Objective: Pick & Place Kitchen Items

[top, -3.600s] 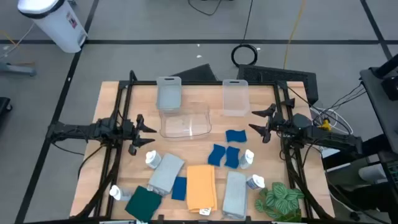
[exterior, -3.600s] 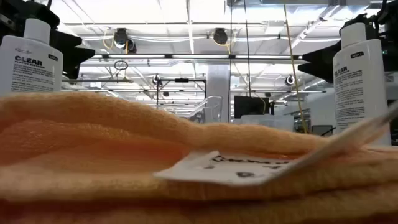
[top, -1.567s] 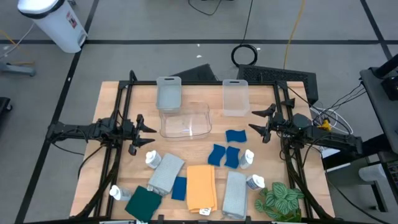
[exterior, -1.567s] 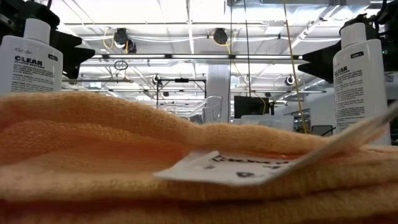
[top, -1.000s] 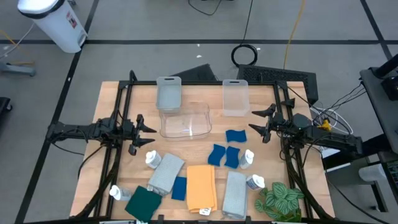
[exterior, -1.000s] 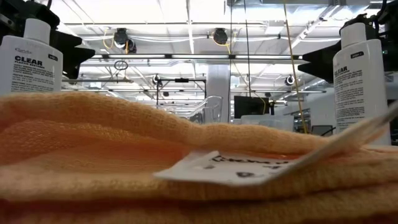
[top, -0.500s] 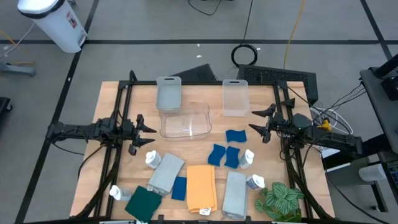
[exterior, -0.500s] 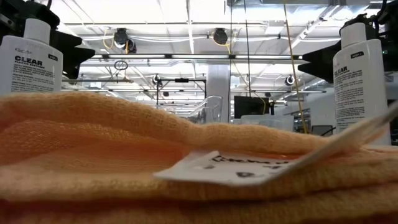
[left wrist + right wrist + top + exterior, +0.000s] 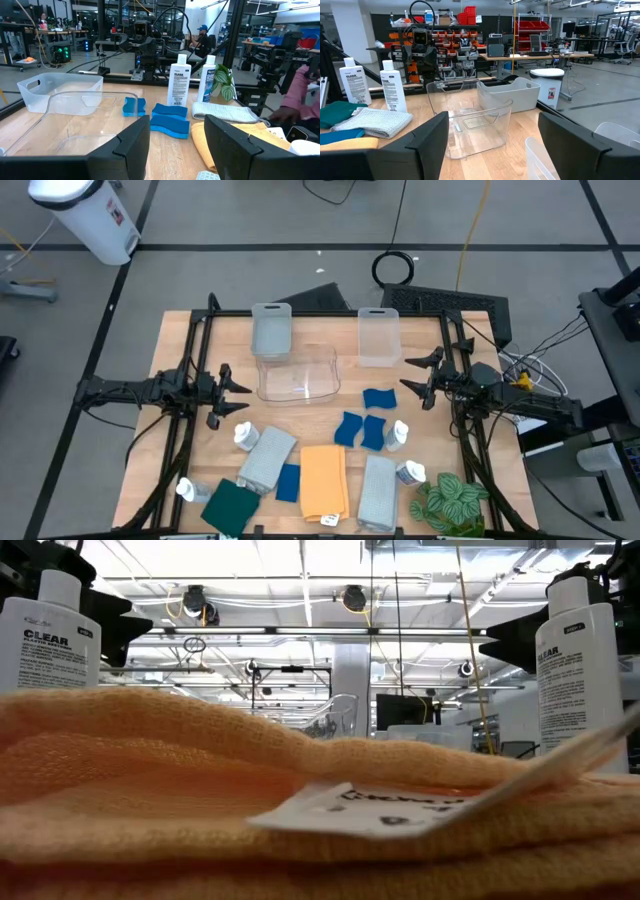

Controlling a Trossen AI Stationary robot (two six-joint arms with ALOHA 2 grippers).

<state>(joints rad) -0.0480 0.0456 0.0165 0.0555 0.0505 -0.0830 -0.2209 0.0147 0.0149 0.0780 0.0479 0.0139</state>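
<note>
Hovering at mid-desk [image 9: 180,330], left gripper [image 9: 240,392] fingers apart, empty | right gripper [image 9: 408,377] fingers apart, empty | cloths [image 9: 322,480], sponges [image 9: 362,430], bottles [image 9: 398,435] lay untouched.

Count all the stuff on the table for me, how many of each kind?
Bottles: 4
Sponges: 3
Cloths: 5
Bins: 3
Plant: 1
Total: 16
</note>
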